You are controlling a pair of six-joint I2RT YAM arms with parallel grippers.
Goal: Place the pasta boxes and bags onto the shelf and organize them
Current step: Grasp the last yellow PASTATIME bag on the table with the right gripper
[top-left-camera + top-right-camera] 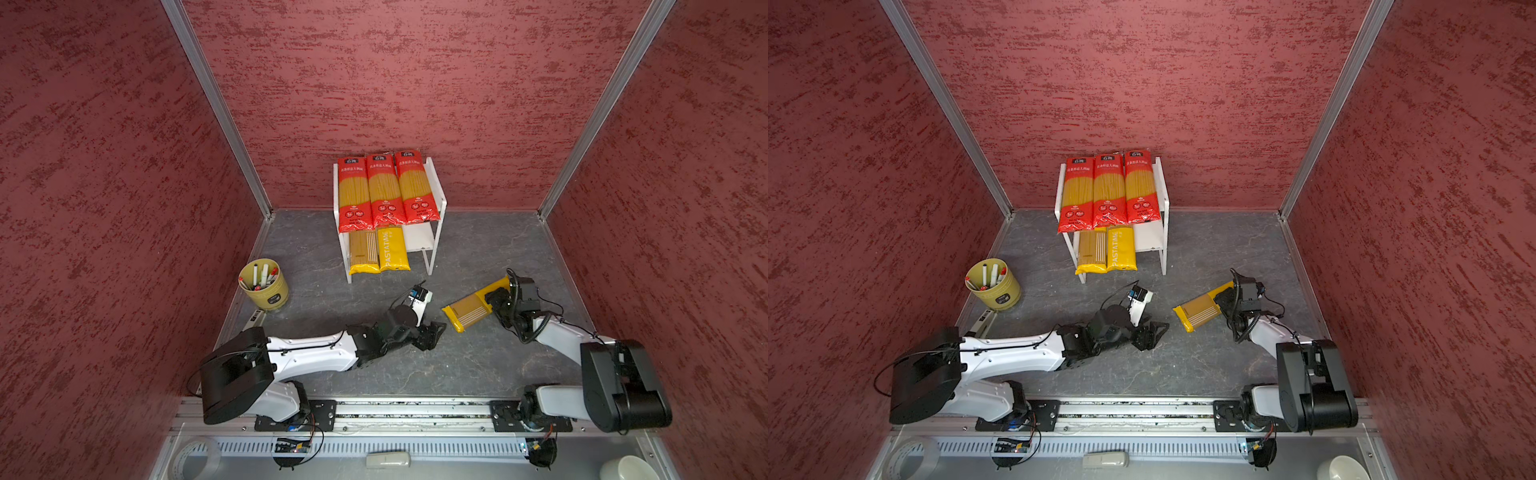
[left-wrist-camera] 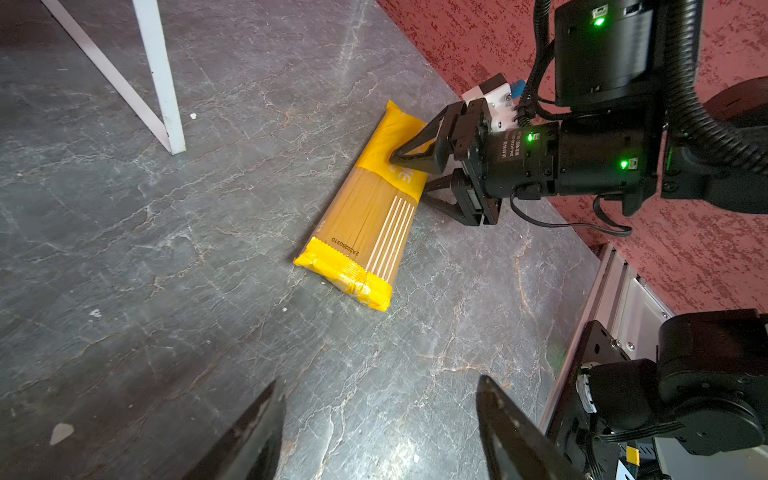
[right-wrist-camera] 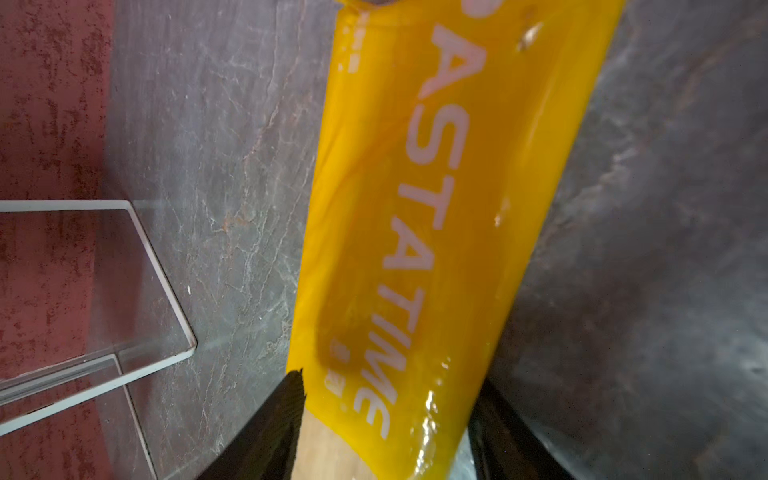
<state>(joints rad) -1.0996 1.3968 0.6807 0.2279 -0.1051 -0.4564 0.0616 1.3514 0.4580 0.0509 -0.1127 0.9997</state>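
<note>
Right gripper point(image 2: 409, 178): jaws part-open, straddling the yellow end of a yellow pasta pack point(image 1: 467, 311), one finger by each long edge. Cannot tell whether they pinch it. The pack lies flat and skewed on the grey floor point(image 1: 374, 374), right of centre in both top views.

Left gripper point(image 1: 432, 334): jaws wide, empty, near centre.

Shelf point(image 1: 419, 239) stands upper centre. Three red packs point(image 1: 386, 189) lie side by side on top. Two yellow packs point(image 1: 392, 249) sit on the left of the lower tier, sticking out forward.

Cup of markers point(image 1: 264, 284) at left.
</note>
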